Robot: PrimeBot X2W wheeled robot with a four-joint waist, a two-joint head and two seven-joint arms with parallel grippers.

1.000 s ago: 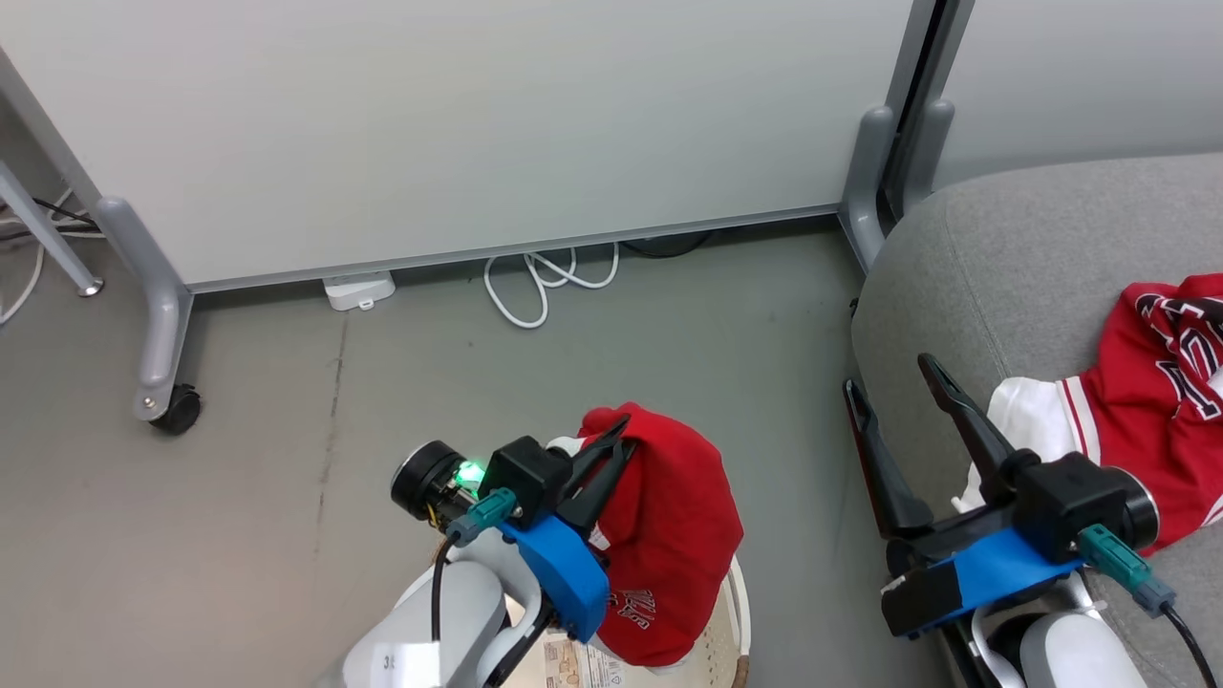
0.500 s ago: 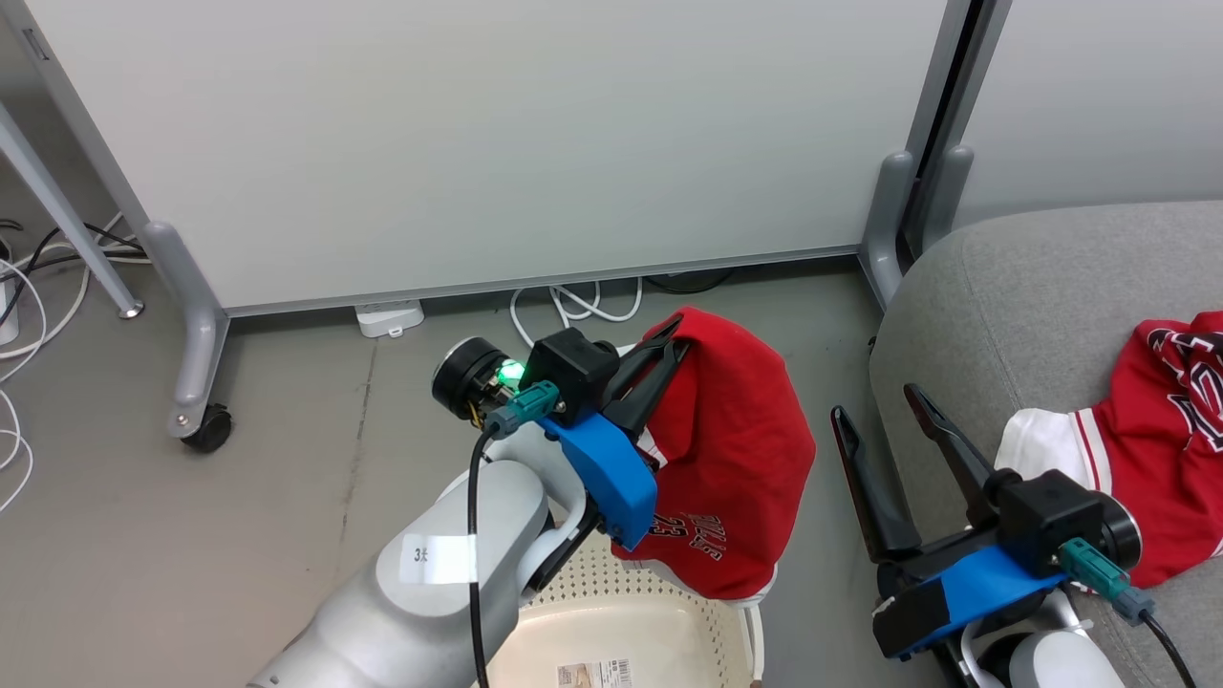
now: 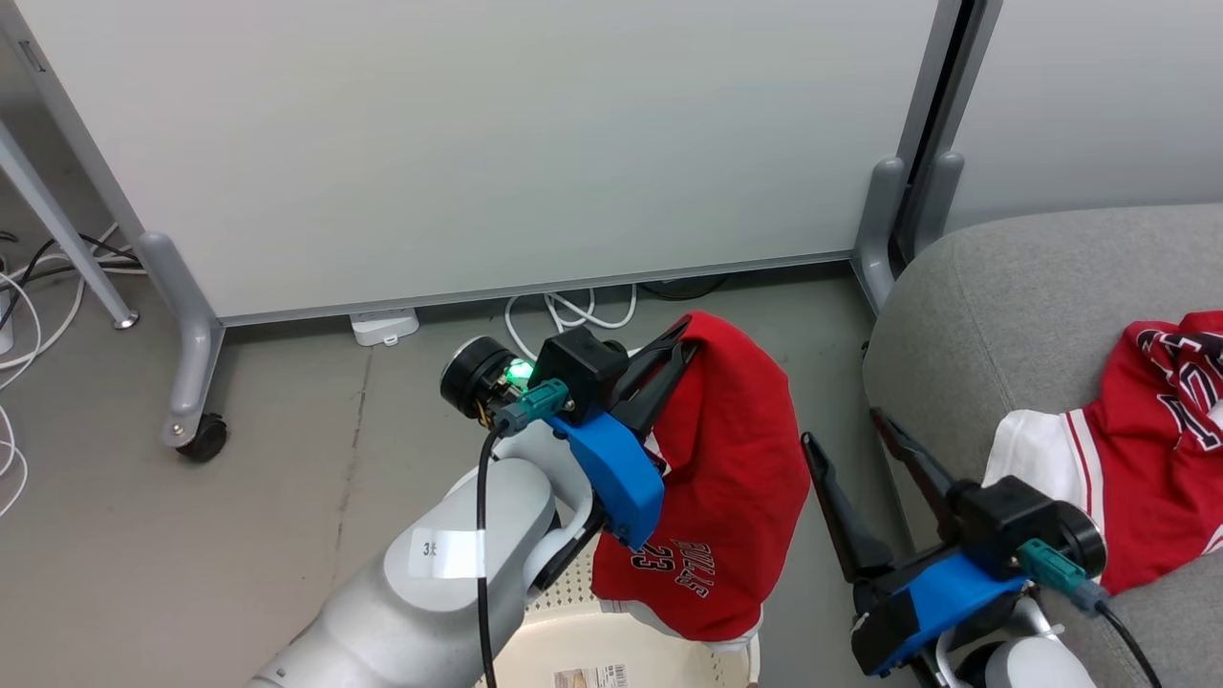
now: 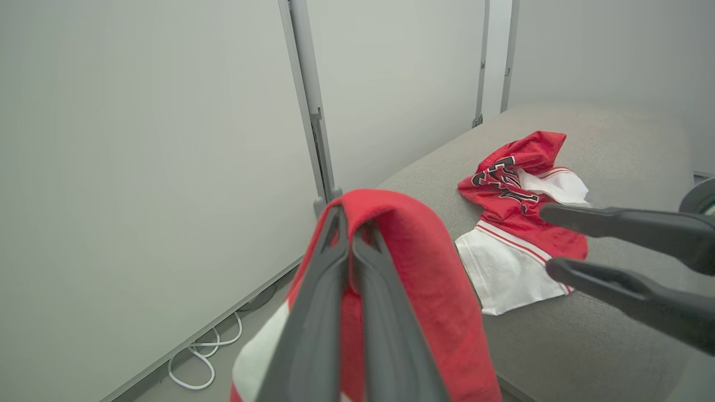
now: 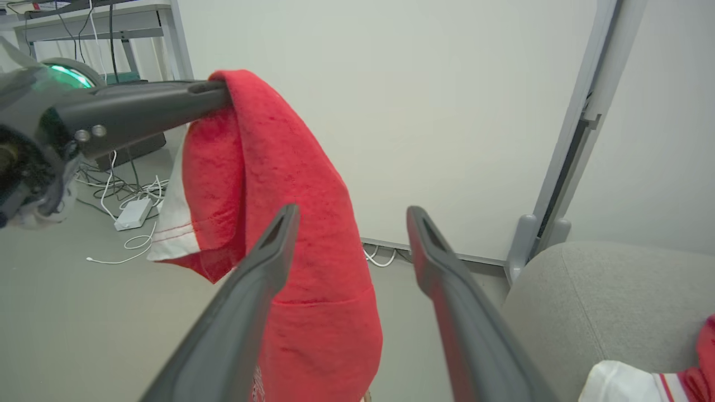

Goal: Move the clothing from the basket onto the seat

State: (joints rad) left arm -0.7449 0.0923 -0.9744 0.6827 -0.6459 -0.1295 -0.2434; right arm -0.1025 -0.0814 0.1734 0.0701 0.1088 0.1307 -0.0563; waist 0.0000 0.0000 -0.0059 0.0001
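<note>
My left gripper (image 3: 683, 336) is shut on the top fold of a red garment (image 3: 731, 478) with small "BULLS 23" lettering. The garment hangs from it above the cream perforated basket (image 3: 669, 659) at the bottom edge. In the left wrist view the shut fingers (image 4: 335, 268) pinch the red cloth (image 4: 430, 279). My right gripper (image 3: 846, 428) stands open beside the hanging garment, empty, at the grey seat's (image 3: 1003, 306) left edge. On the seat lies a red jersey with white sleeves (image 3: 1147, 449). The right wrist view has the open gripper (image 5: 353, 211) in front of the hanging cloth (image 5: 290, 167).
White partition panels on grey legs, one with a caster (image 3: 203, 438), stand behind. White cables (image 3: 564, 311) and a power adapter (image 3: 384, 326) lie at their foot. A strip of grey floor (image 3: 822, 382) separates basket and seat.
The left gripper has lifted the red garment up out of the basket and toward the seat. The right gripper has shifted slightly left. The head camera has moved too.
</note>
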